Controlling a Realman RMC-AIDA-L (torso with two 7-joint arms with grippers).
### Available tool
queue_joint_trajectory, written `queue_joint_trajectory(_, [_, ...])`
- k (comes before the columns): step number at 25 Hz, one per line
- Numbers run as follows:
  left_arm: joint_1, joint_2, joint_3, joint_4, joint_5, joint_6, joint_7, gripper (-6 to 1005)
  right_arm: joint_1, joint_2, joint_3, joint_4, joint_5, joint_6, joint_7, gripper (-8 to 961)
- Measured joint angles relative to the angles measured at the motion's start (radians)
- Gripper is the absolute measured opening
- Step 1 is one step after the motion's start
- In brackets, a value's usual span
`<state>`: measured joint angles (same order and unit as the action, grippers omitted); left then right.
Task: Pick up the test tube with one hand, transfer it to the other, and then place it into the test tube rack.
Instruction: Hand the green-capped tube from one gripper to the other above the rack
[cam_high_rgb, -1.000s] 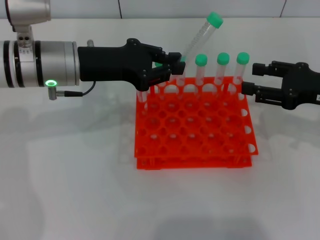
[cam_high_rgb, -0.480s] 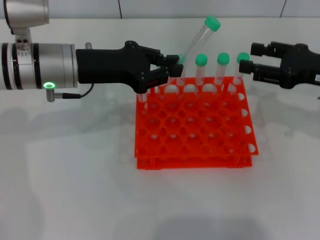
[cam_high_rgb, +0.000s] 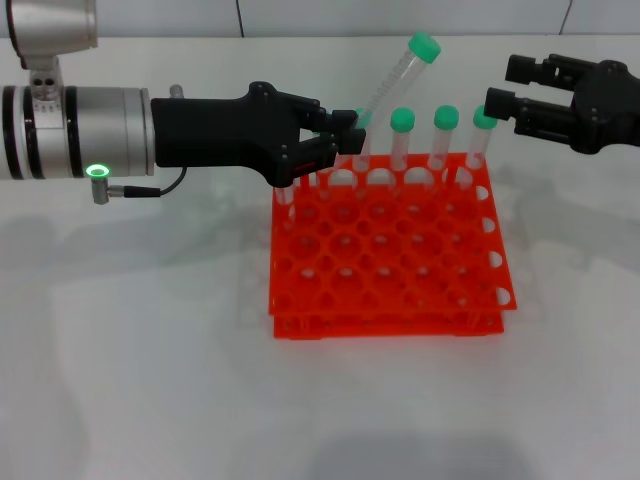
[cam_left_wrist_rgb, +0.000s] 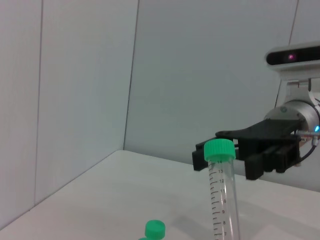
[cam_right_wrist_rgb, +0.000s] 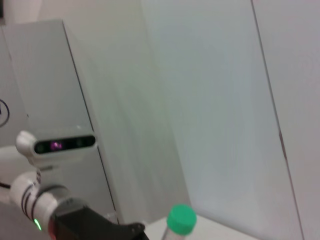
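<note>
My left arm reaches in level from the left side of the head view, silver wrist with its green light showing, and the left gripper (cam_high_rgb: 345, 135) sits over the back-left corner of the orange test tube rack (cam_high_rgb: 385, 250). Its fingers are clamped on the lower part of the test tube (cam_high_rgb: 395, 80), which tilts up and to the right, green cap highest, clear of the rack's holes. In the left wrist view I can read printed graduation marks on the tube (cam_left_wrist_rgb: 222, 195), with 13 down to 7 legible below the cap.

My right gripper (cam_high_rgb: 500, 100) hangs at the upper right, above and just behind the rack's back-right corner, pointing left toward the held tube but well apart from it. Its fingers stand apart with nothing between them. The left wrist view shows it beyond the cap, with a blue light on its wrist.

At least five other green-capped tubes (cam_high_rgb: 443, 145) stand upright in the rack's back row. The rack rests on the white table (cam_high_rgb: 150, 380).
</note>
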<state>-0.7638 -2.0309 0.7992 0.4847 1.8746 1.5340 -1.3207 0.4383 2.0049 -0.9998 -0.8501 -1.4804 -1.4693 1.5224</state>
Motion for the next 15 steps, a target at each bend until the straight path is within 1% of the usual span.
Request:
queue_joint_trajectory(6, [0.0,-0.001,0.0,0.0,0.0,0.0,0.0,189,0.002,0.004,-0.004,-0.002,0.03,-0.017,0.001,618])
queue_joint_trajectory(15, [-0.001,-0.006,0.0,0.0,-0.002,0.002,0.0,189,0.028,0.01,-0.014,0.01,0.033,-0.017,-0.001,604])
